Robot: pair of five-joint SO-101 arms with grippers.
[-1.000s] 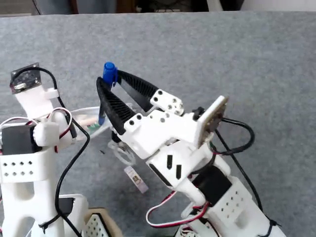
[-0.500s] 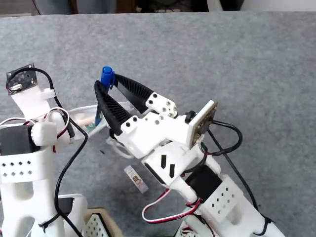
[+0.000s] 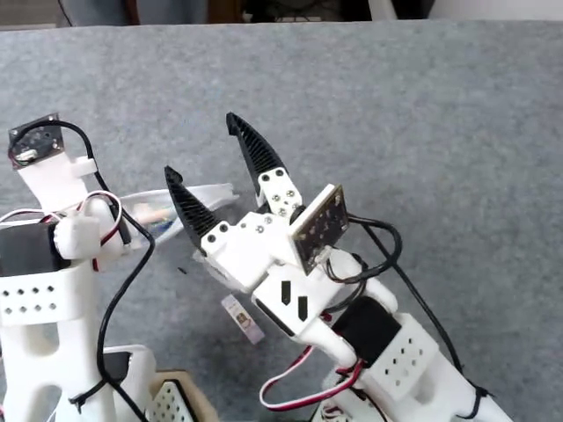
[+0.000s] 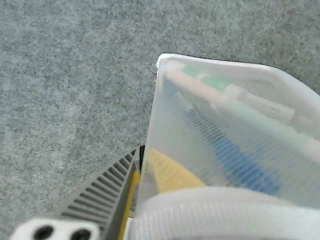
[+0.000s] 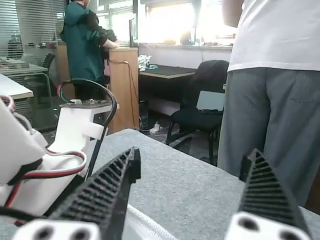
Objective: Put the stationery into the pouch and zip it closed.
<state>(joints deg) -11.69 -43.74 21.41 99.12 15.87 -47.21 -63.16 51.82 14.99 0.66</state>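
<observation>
Grey, felt-like fabric with a short speckled nap covers the tabletop (image 3: 422, 105). Above it the right hand (image 3: 199, 144) is spread wide and holds nothing. Its two black fingers (image 3: 255, 158), tapered to points and ribbed on their inner faces, stand apart in a V from a blocky white plastic body. Its wrist view looks out level between those fingertips toward a black office chair (image 5: 200, 117) and a wooden cabinet (image 5: 122, 85) in the room behind.

Beneath the lower black finger runs the white rim of the pouch (image 3: 189, 193), reaching across from the left arm (image 3: 53, 264). The left hand (image 4: 142, 165) is pinched on the pouch's near edge. One grey ribbed finger (image 4: 107, 192) lies against the outside, and the other is behind the fabric. The pouch is a soft, translucent white mesh with fine stripes, a square corner and a white zipper tape (image 4: 215, 61) along its far edge.

Through the mesh show a long white pen (image 4: 235, 95) with a green section lying just under the zipper, a blue pen (image 4: 242, 165) lower down, and the left hand's other finger, yellow and pointed, beside the grey finger.

Apart from the pouch, a small pale oblong piece (image 3: 243, 319) lies flat on the tabletop near the right arm's base. What it is cannot be told.
</observation>
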